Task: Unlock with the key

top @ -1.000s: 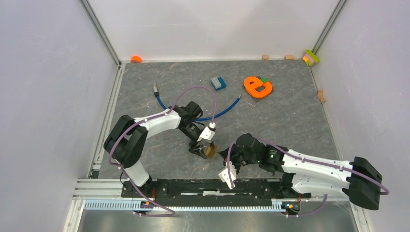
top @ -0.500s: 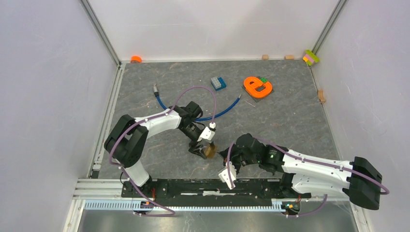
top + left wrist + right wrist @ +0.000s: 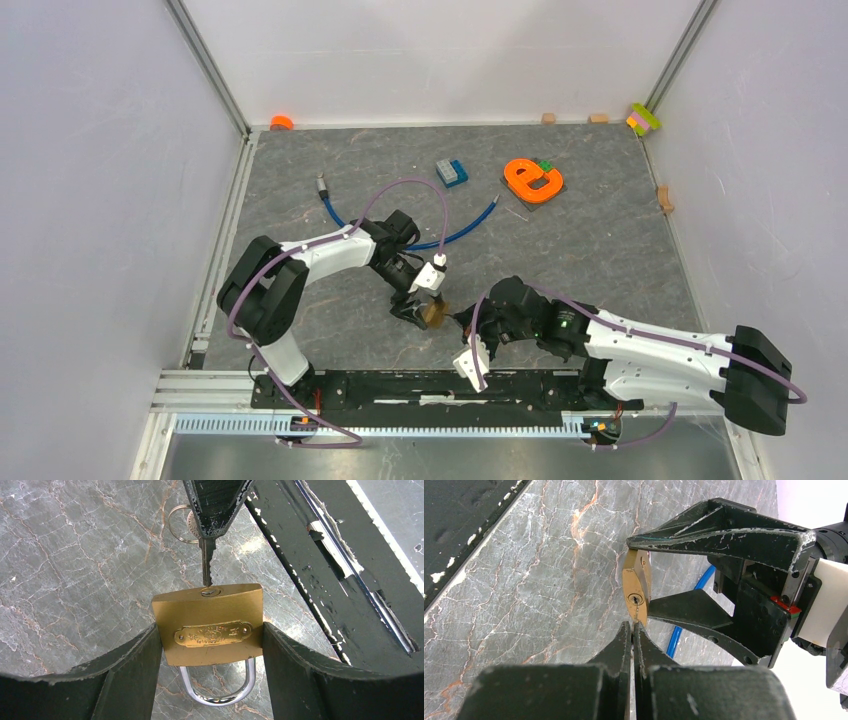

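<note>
From the top camera, the left gripper (image 3: 424, 311) sits near the 6 o'clock edge of the grey marbled table (image 3: 600, 240). Its jaws are spread fairly wide around a rectangular brass padlock (image 3: 434, 314). The right gripper (image 3: 462, 322) meets the lock from 4 o'clock, pinched tight. A blue cable (image 3: 455, 236) curves at 12 o'clock of the pair, and an orange plastic letter e (image 3: 533, 180) lies at 1 o'clock, well apart. In the left wrist view, 2 black fingers (image 3: 135, 675) press the padlock's 2 side faces, and the steel shackle (image 3: 220, 694) hangs at 6 o'clock with both legs running up into the body. A toothed silver metal key (image 3: 205, 562) points down from 12 o'clock with its tip at the keyway (most of the blade shows outside). The right gripper's tips clamp its head, with the key ring (image 3: 176, 525) at 11 o'clock. A black base rail (image 3: 320, 580) crosses at 2 o'clock. In the right wrist view, the closed fingers hold the key at 6 o'clock of the keyhole face, with its tip touching the slot.
</note>
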`<state>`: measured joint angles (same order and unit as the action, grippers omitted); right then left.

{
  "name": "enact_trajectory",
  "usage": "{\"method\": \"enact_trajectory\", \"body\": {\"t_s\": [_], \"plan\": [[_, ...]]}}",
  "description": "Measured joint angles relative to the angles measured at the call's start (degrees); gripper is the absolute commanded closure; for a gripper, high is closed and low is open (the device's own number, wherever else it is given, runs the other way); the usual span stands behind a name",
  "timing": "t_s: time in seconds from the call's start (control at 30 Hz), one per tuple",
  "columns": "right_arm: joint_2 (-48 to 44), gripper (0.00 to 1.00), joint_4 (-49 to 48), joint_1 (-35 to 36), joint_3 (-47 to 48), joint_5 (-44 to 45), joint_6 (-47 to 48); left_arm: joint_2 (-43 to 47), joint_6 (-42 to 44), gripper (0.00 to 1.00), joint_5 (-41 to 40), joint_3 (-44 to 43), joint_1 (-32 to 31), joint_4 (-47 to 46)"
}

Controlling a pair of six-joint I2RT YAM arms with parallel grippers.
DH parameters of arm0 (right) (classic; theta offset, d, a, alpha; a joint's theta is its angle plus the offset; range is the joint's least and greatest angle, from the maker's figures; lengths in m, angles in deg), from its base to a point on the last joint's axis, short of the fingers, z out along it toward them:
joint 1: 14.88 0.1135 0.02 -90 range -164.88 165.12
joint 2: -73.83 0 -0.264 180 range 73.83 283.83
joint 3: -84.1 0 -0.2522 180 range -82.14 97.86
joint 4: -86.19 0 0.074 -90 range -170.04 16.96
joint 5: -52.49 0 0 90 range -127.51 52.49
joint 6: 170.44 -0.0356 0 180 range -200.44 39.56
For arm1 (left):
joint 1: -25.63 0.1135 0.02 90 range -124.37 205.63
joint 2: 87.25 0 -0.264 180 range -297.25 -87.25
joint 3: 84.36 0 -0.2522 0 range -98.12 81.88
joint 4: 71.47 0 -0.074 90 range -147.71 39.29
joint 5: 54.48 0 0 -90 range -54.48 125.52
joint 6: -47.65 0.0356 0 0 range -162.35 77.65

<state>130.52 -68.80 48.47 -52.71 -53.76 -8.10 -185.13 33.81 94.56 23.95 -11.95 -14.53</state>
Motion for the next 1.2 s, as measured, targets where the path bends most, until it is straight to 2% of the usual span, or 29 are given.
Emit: {"method": "enact_trajectory", "body": {"t_s": [1.2], "plan": [[1.14, 1.0, -0.85, 1.42, 0.0, 1.97, 0.0, 0.0, 0.0, 0.98, 0.04, 0.0, 0.0, 0.0]]}}
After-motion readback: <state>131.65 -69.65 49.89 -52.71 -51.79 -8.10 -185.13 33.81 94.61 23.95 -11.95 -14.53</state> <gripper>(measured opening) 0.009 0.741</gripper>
